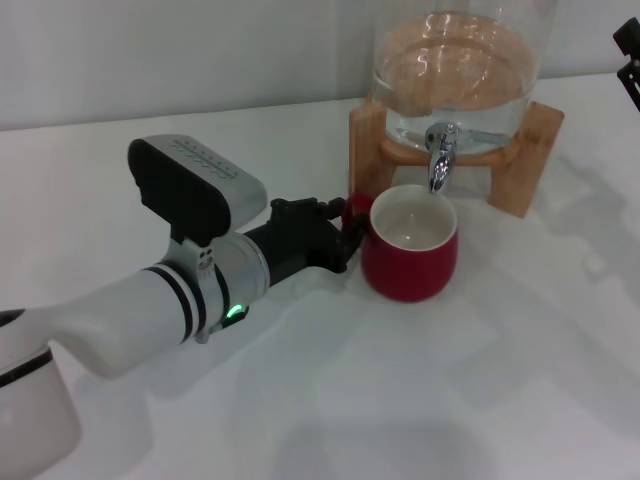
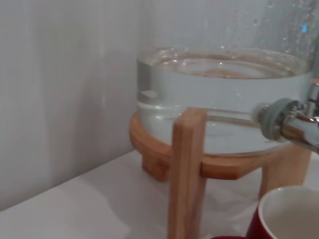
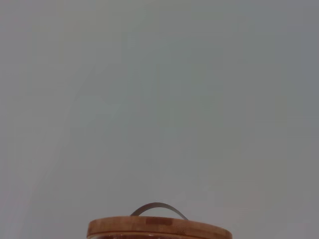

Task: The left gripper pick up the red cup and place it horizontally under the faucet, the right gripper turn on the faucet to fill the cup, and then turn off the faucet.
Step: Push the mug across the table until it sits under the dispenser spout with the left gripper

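Note:
The red cup (image 1: 410, 262) stands upright on the white table, its white inside open directly below the chrome faucet (image 1: 440, 158). My left gripper (image 1: 347, 228) reaches in from the left, and its black fingers are closed around the cup's red handle. The left wrist view shows the cup's rim (image 2: 289, 214) and the faucet's body (image 2: 294, 124). My right gripper (image 1: 630, 52) shows only as a black piece at the head view's upper right edge, off to the right of the dispenser.
The glass dispenser (image 1: 460, 70), partly filled with water, sits on a light wooden stand (image 1: 525, 160) behind the cup. Its wooden lid (image 3: 159, 229) shows in the right wrist view. The white table (image 1: 420, 400) stretches toward me.

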You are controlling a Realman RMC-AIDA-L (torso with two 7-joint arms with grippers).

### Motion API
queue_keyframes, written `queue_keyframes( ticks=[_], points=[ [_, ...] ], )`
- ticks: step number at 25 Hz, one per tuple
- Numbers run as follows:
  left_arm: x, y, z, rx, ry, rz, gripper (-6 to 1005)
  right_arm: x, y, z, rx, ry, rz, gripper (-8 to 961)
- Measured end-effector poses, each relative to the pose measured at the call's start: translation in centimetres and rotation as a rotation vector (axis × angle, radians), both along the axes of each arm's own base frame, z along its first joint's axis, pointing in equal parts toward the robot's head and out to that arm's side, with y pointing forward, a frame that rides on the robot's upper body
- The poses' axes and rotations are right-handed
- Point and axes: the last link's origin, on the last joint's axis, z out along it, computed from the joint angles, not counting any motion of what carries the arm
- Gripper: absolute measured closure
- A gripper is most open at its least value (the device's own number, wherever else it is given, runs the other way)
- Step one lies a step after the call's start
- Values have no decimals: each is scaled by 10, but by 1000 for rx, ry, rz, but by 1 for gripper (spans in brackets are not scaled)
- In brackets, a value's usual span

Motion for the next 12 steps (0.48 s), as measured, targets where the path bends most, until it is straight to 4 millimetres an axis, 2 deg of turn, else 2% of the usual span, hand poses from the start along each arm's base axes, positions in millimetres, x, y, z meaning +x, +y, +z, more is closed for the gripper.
queue_keyframes(
  ticks=[12],
  points=[
    [5, -4, -3, -15, 4, -27, 674, -1, -1, -3, -12, -3, 3, 348]
  ],
)
